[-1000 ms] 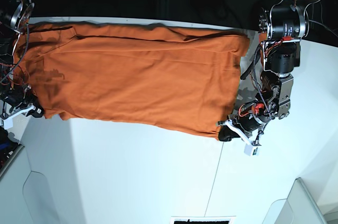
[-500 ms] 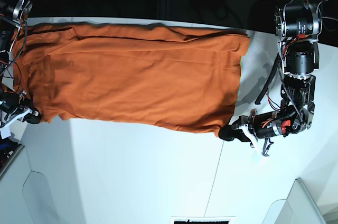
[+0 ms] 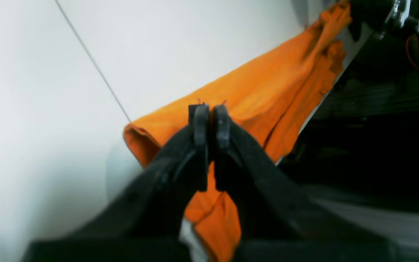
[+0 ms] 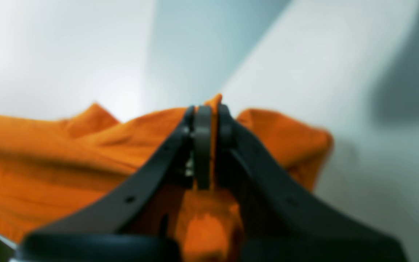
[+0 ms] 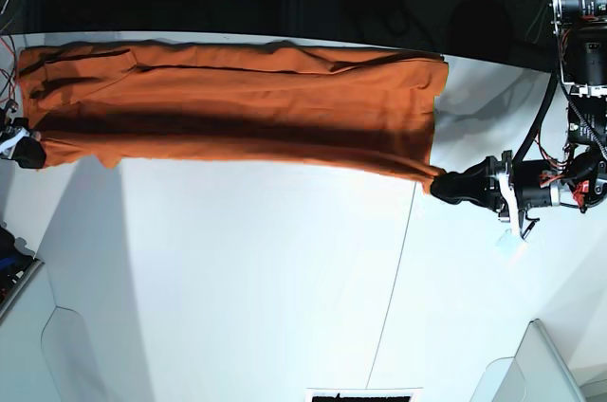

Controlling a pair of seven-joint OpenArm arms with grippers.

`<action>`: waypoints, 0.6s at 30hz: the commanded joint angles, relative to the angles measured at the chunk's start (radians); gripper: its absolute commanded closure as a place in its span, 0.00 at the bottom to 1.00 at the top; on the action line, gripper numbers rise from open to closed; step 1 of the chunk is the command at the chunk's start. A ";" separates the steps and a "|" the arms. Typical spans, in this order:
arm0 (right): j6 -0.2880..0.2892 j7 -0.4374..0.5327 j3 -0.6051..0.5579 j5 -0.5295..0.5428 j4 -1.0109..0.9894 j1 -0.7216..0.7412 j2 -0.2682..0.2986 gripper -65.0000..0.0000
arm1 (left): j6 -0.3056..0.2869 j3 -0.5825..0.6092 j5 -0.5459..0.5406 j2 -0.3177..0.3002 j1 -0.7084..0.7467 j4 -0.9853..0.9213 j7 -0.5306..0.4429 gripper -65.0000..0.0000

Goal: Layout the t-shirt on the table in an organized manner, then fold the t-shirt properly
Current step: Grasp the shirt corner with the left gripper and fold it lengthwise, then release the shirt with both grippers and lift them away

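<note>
The base view alone takes in the whole t-shirt [image 5: 237,113]: one orange garment stretched as a long band across the far part of the table [image 5: 237,288], running from 9 o'clock to about 2 o'clock, its far edge along the table's back rim and its near edge pulled taut between two corners. At 3 o'clock the left gripper [image 5: 444,184] is clenched on the shirt's near corner; at 9 o'clock the right gripper [image 5: 27,151] pinches the opposite near corner, only its tip showing at the frame edge. The left wrist view adds what the base view cannot: the black jaws of the left gripper [image 3: 209,118] pressed together with orange cloth coming out below them, the shirt [image 3: 267,91] stretching away toward 1 o'clock over the table [image 3: 31,109], and the thin dark seam [image 3: 93,62] crossing the white top. The right wrist view, blurred, shows the right gripper [image 4: 209,120] closed with a sliver of shirt [image 4: 49,153] caught between the jaws, cloth bunched on both sides. One shirt, one table, two grippers; no container is in sight.
</note>
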 commanded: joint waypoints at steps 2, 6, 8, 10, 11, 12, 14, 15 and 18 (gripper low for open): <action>0.005 0.018 0.033 0.029 0.021 -0.018 0.026 1.00 | -0.002 -0.005 -0.030 -0.019 0.000 0.033 -0.007 1.00; 0.014 0.018 0.070 0.044 0.021 -0.076 0.026 1.00 | -0.002 -0.005 -0.030 -0.019 0.050 0.043 -0.007 1.00; 0.015 0.017 0.083 0.062 0.021 -0.101 0.026 1.00 | -0.002 -0.005 -0.030 -0.019 0.075 0.043 -0.007 1.00; 0.014 0.017 0.087 0.065 0.022 -0.118 0.026 1.00 | -0.002 -0.005 -0.030 -0.019 0.098 0.043 -0.007 1.00; 0.015 0.018 0.087 0.067 0.022 -0.126 0.025 1.00 | -0.002 -0.005 -0.030 -0.019 0.109 0.043 -0.007 1.00; 0.015 0.014 0.086 0.069 0.022 -0.128 0.023 1.00 | -0.002 -0.005 -0.030 -0.018 0.118 0.043 -0.007 1.00; 0.014 0.004 0.086 0.067 0.022 -0.129 0.016 1.00 | -0.002 -0.005 -0.030 -0.017 0.135 0.043 -0.007 1.00; 0.014 0.002 0.086 0.064 0.022 -0.129 0.012 1.00 | -0.002 -0.005 -0.030 -0.016 0.145 0.043 -0.008 1.00; 0.014 0.003 0.086 0.056 0.022 -0.129 0.008 0.84 | -0.002 -0.005 -0.030 -0.003 0.162 0.043 -0.009 0.85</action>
